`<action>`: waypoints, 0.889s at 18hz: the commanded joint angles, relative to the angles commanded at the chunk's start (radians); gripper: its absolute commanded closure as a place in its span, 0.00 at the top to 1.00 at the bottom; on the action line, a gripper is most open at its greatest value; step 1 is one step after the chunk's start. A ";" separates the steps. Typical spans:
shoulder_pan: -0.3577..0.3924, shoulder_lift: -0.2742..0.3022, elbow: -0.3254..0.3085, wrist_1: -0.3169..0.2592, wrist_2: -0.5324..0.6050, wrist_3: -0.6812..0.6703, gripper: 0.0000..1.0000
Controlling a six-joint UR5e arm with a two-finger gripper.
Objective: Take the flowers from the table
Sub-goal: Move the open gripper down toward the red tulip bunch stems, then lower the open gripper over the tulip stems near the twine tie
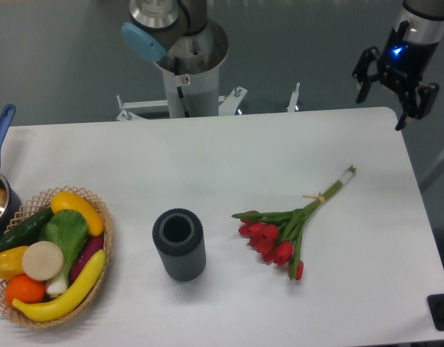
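Observation:
The flowers [287,228], a small bunch of red tulips with green stems tied by a tan band, lie flat on the white table [229,152], right of centre, heads toward the front and stem ends pointing to the back right. My gripper [385,101] hangs high over the table's back right corner, well away from the flowers. Its black fingers are spread apart and hold nothing.
A dark grey ribbed cylinder vase [178,243] stands left of the flowers. A wicker basket of fruit and vegetables [52,256] sits at the front left. A pot with a blue handle [1,181] is at the left edge. The robot base [189,61] is behind the table.

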 joint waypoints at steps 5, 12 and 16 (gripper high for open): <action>-0.044 -0.008 -0.038 0.028 -0.008 -0.127 1.00; -0.092 -0.055 -0.092 0.077 -0.003 -0.197 1.00; -0.112 -0.103 -0.135 0.140 -0.003 -0.200 1.00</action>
